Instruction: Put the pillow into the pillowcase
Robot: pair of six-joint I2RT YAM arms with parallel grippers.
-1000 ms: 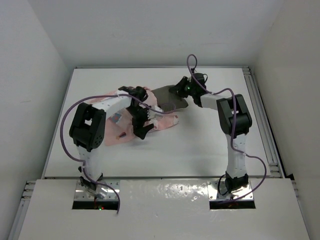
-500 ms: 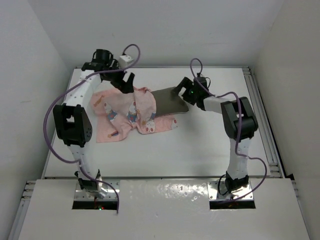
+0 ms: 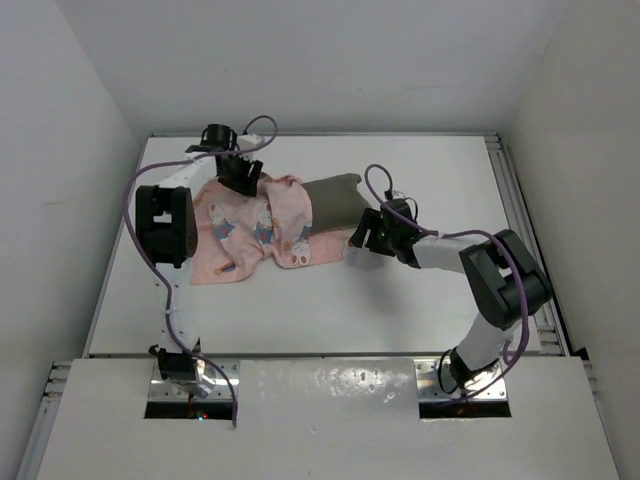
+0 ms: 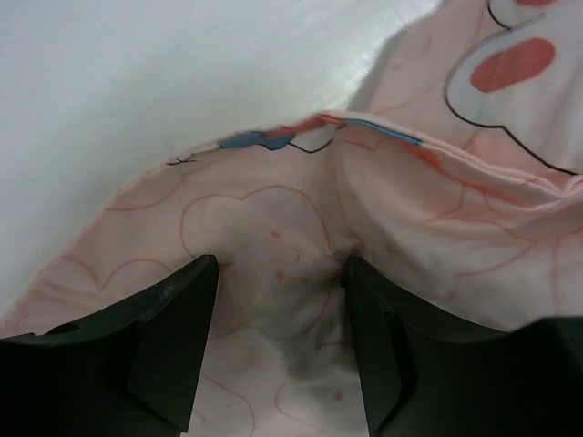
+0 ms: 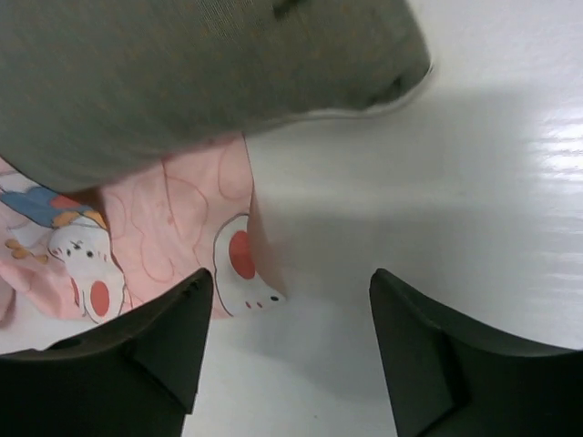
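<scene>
- Because the right gripper (image 5: 290,305) hovers with its jaws well apart and nothing between them, just on the near side of the near right corner of the pillow (image 3: 333,198), the pillow is free. A push from here may skate it across the table (image 3: 430,180) rather than feed it in.
- A printed corner of the pillowcase (image 3: 250,228) lies directly below the right gripper. Closing low there could catch pink cloth along with the pillow, or instead of it.
- The pillow lies in the far half of the table, near the middle, with its left end overlapping the right edge of the pillowcase. From above it cannot be told whether that end is inside the opening or only on top. If it is on top, a shove leftward would ride it over the cloth or bunch the pillowcase up.
- The pillowcase lies rumpled toward the table's far left corner, so folds may block the pillow's way.
- Farthest off, the left gripper (image 4: 281,273) sits at the far edge of the pillowcase, its jaws partly apart and straddling the cloth without clamping it. It may pinch both layers and shut the mouth, or take only a thin bite that slips once the pillow pushes.
</scene>
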